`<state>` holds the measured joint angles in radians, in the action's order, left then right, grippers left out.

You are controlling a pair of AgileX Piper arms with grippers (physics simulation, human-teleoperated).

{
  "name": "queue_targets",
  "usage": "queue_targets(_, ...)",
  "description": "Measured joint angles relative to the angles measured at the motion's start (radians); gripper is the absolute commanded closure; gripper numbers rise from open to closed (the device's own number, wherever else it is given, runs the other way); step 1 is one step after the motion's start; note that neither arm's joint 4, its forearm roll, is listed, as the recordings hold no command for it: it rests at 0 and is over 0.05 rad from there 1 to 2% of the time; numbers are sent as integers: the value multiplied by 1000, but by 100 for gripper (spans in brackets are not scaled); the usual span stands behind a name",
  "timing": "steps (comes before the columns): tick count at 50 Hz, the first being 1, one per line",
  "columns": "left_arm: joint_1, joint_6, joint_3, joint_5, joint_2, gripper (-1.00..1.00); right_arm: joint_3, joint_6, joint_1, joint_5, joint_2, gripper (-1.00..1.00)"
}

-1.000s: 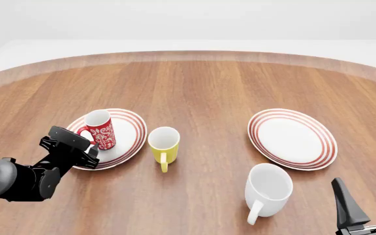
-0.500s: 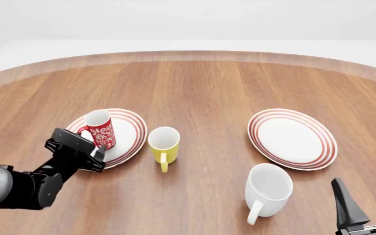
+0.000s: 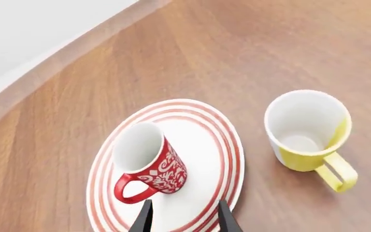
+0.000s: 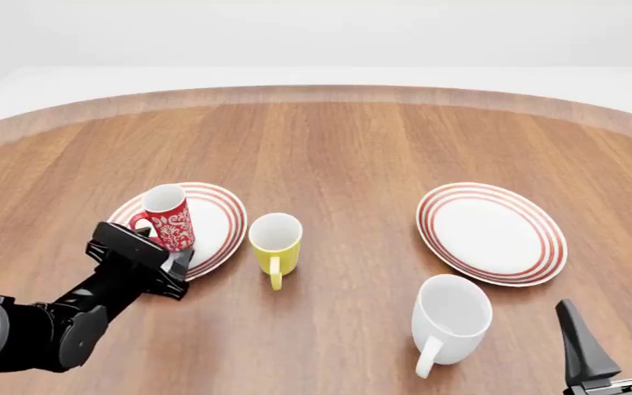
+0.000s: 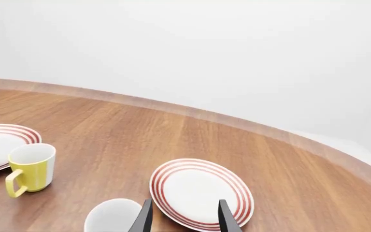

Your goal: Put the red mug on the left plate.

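Observation:
The red mug (image 4: 167, 217) with its white swirl pattern stands upright on the left plate (image 4: 217, 220), on the plate's left half, with the handle toward the near side. In the left wrist view the red mug (image 3: 150, 162) rests on the ringed left plate (image 3: 206, 145), just beyond my fingertips. My left gripper (image 4: 147, 257) sits at the plate's near edge, open, holding nothing and apart from the mug. My left gripper (image 3: 184, 220) shows two spread fingers. My right gripper (image 4: 619, 329) is open at the near right, far from the mug.
A yellow mug (image 4: 276, 239) stands just right of the left plate. A larger white mug (image 4: 451, 318) stands near the front, left of my right gripper. A second ringed plate (image 4: 493, 233) lies at the right. The table's curved far edge (image 4: 316, 92) runs across the back.
My left arm has moved a little to the right and slightly toward the near edge. The mug stays on the plate. The right arm has not moved.

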<state>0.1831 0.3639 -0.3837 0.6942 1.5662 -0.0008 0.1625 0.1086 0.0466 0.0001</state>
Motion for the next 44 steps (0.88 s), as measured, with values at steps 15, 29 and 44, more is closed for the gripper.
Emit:
queue_targets(15, 57, -33, 42, -22, -70, -100, 0, 4, 3, -1, 0, -100)
queue_targets(29, 116, -64, 83, -49, -144, -100, 0, 7, 6, -2, 0, -100)
queue_targets(44, 213, -106, 154, -57, -220, -100, 0, 14, 12, -4, 0, -100)
